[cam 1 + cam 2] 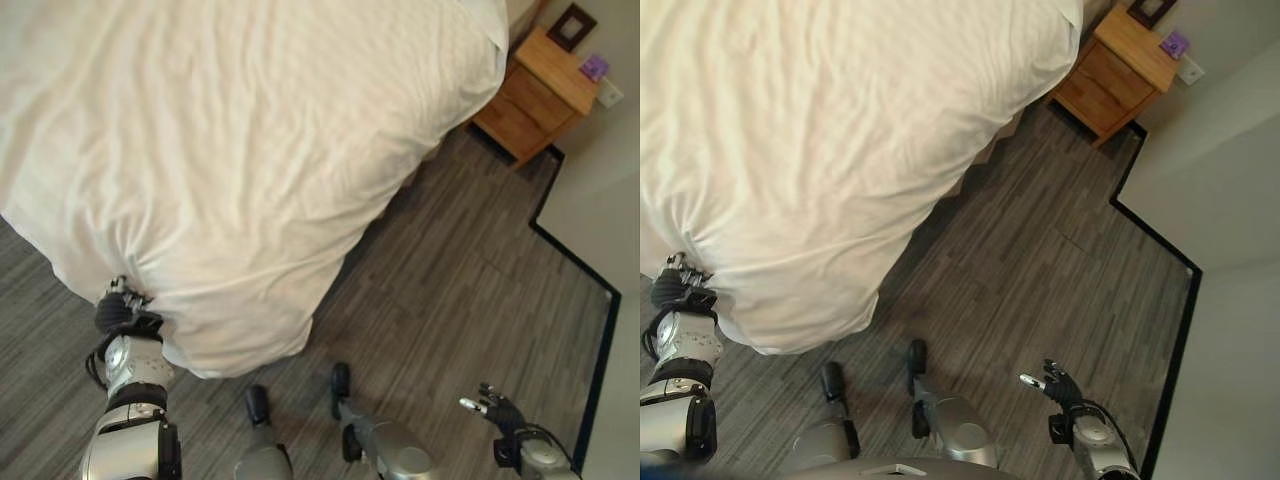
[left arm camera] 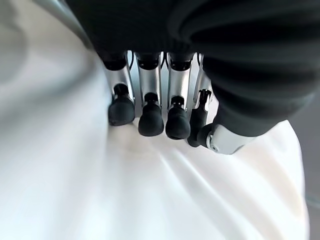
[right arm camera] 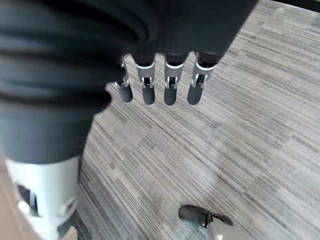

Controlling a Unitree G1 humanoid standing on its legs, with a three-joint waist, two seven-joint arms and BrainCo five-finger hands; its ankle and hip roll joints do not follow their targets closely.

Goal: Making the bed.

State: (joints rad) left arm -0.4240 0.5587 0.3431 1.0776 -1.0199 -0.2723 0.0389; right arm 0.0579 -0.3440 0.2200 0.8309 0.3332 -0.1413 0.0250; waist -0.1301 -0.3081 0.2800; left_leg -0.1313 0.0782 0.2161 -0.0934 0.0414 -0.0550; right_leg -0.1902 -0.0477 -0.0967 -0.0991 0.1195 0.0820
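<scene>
A white duvet [image 1: 250, 150] covers the bed and hangs over its near corner toward the floor. My left hand [image 1: 125, 308] is at that low corner, where creases in the cloth run together. In the left wrist view its fingers [image 2: 150, 117] are curled with the dark tips pressed into the white duvet [image 2: 165, 195], pinching a fold of it. My right hand [image 1: 497, 407] hangs low on the right, away from the bed, over the grey plank floor [image 3: 240, 125]. Its fingers [image 3: 170, 85] are relaxed and hold nothing.
A wooden nightstand [image 1: 535, 90] with drawers stands at the far right by the bed's head, with a dark picture frame [image 1: 571, 25] and a small purple thing [image 1: 594, 67] on top. A light wall with a black baseboard [image 1: 575, 255] bounds the floor on the right.
</scene>
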